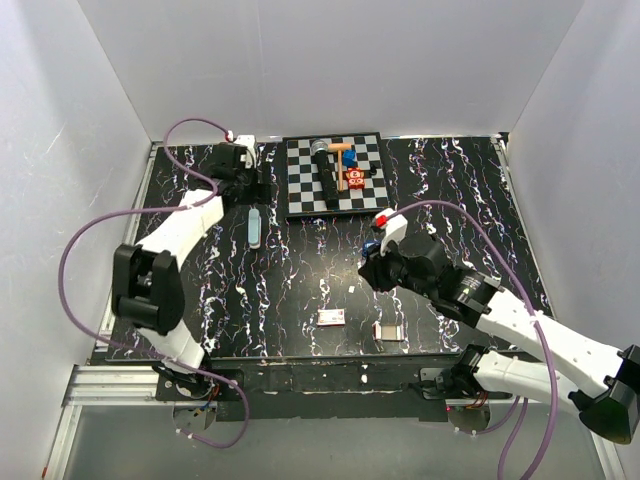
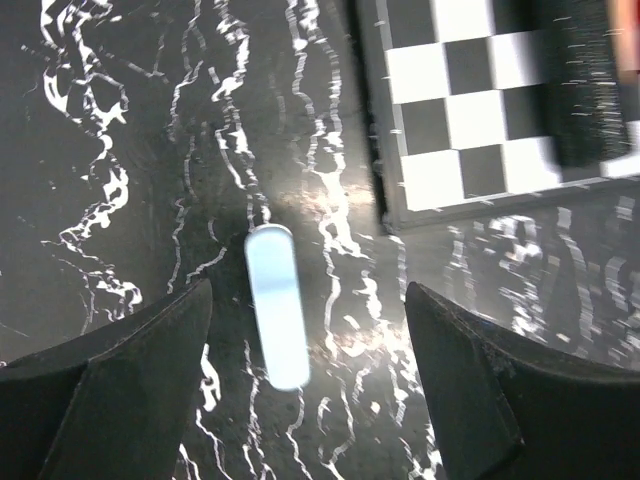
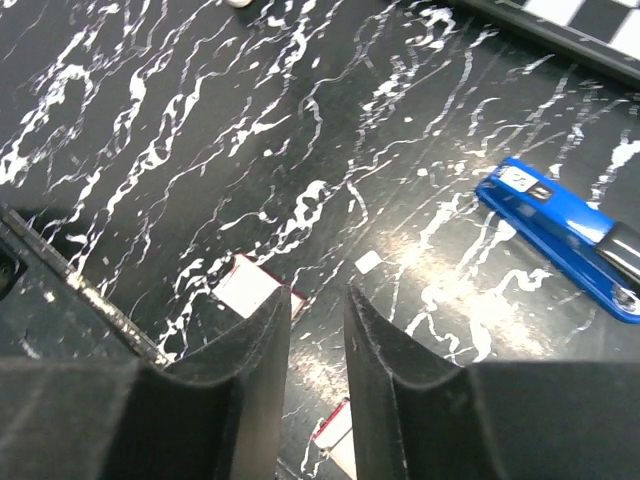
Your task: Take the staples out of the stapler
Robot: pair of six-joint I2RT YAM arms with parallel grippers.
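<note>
The bright-blue stapler (image 3: 560, 235) lies flat on the black marbled table, to the right of and beyond my right gripper (image 3: 318, 295). That gripper's jaws stand a little apart with nothing between them. In the top view only a blue end of the stapler (image 1: 370, 245) shows beside the right gripper (image 1: 368, 268). My left gripper (image 2: 308, 290) hangs open at the back left over a pale, rounded, elongated piece (image 2: 277, 305) that lies on the table nearer its left finger, untouched. No staples can be made out.
A checkerboard mat (image 1: 300, 205) at the back holds a hammer and small coloured blocks. Two flat white-and-red boxes (image 1: 332, 318) (image 1: 388, 333) lie near the front edge. A tiny white scrap (image 1: 354, 288) sits between them and the right gripper. White walls enclose the table.
</note>
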